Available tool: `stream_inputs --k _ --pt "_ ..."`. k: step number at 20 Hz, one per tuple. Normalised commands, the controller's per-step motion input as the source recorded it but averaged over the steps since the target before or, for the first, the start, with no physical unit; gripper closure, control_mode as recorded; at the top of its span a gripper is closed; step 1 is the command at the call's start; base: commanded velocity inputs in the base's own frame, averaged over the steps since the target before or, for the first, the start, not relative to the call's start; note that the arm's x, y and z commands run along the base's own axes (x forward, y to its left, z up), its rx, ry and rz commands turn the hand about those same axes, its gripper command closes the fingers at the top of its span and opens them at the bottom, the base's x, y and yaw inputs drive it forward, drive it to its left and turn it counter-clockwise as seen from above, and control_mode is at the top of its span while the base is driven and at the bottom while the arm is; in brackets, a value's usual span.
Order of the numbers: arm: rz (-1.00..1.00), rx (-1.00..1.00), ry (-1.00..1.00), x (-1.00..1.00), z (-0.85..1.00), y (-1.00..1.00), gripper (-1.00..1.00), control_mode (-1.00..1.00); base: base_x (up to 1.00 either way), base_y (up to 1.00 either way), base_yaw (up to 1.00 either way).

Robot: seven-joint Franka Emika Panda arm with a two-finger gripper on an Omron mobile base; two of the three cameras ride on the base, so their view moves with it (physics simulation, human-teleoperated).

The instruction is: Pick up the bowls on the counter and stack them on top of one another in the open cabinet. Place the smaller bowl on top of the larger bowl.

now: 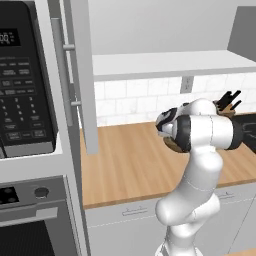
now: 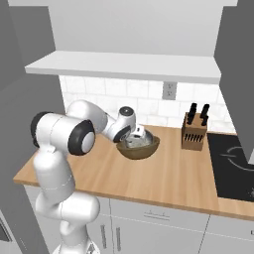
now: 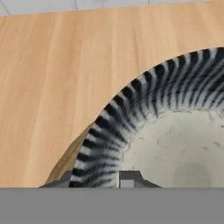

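Gripping the rim of the smaller bowl (image 2: pixel 135 140), the gripper (image 2: pixel 137 134) has its jaws narrowed onto the bowl's wall. That grey bowl sits nested inside the larger bowl (image 2: pixel 138 148), which rests on the counter (image 2: pixel 168 178) left of a knife block (image 2: pixel 194 131).

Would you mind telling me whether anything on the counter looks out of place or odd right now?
Yes: the smaller bowl already sits inside the larger bowl on the counter, not in the open cabinet. The claw is shut on the smaller bowl's rim. Nothing looks spilled or damaged.
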Motion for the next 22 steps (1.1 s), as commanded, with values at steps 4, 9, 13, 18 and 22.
stream_inputs --k 4,9,13,18,22 --pt "0.00 0.00 0.00 -0.45 0.15 0.00 -1.00 -1.00 0.00 0.00 0.00" --pt "0.00 0.00 0.00 -0.42 0.50 0.00 -1.00 -1.00 0.00 0.00 0.00" --pt "0.00 0.00 0.03 -0.43 0.46 0.00 -1.00 -1.00 0.00 0.00 0.00" --pt "0.02 0.00 0.13 -0.44 -0.01 0.04 -1.00 -1.00 0.00 0.00 0.00" --pt "0.10 0.00 0.10 -0.06 -0.32 0.02 -1.00 -1.00 0.00 0.00 0.00"
